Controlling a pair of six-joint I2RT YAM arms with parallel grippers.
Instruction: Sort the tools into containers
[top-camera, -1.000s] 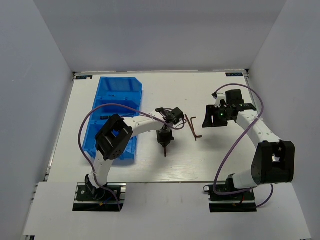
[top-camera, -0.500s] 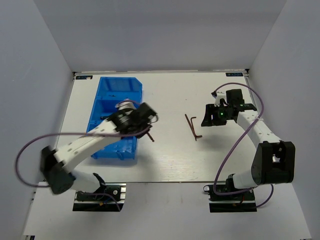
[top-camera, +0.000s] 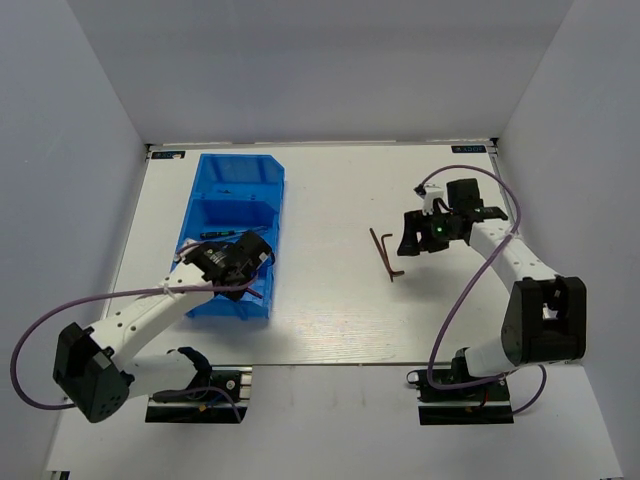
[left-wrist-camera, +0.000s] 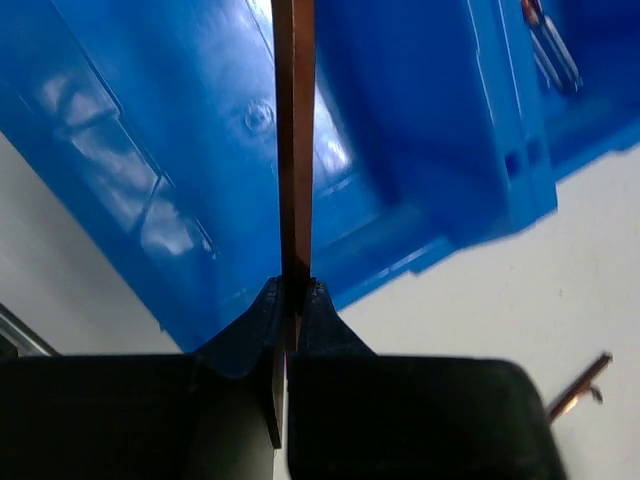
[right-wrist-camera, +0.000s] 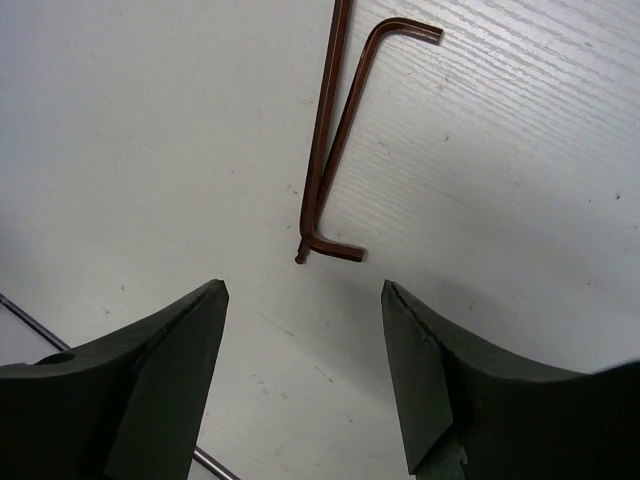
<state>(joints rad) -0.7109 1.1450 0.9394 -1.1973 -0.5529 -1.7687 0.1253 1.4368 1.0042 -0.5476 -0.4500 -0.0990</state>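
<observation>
My left gripper (top-camera: 250, 264) is shut on a thin brown hex key (left-wrist-camera: 294, 150) and holds it over the near compartment of the blue bin (top-camera: 240, 175). In the left wrist view the key runs straight out from the closed jaws (left-wrist-camera: 291, 285) above the bin's floor (left-wrist-camera: 180, 150). My right gripper (top-camera: 412, 240) is open and empty. It hovers just right of two brown L-shaped hex keys (top-camera: 386, 256) that lie together on the white table. In the right wrist view those keys (right-wrist-camera: 326, 150) lie just beyond the gap between the spread fingers (right-wrist-camera: 305, 290).
A small dark and green tool (top-camera: 216, 236) lies in the bin's middle compartment and also shows in the left wrist view (left-wrist-camera: 548, 40). The end of the two brown hex keys shows on the table in the left wrist view. Grey walls close in the table on three sides.
My left arm has swung left from the table's middle to over the blue bin, carrying the hex key. My right gripper has shifted slightly left toward the two keys and stays open.
</observation>
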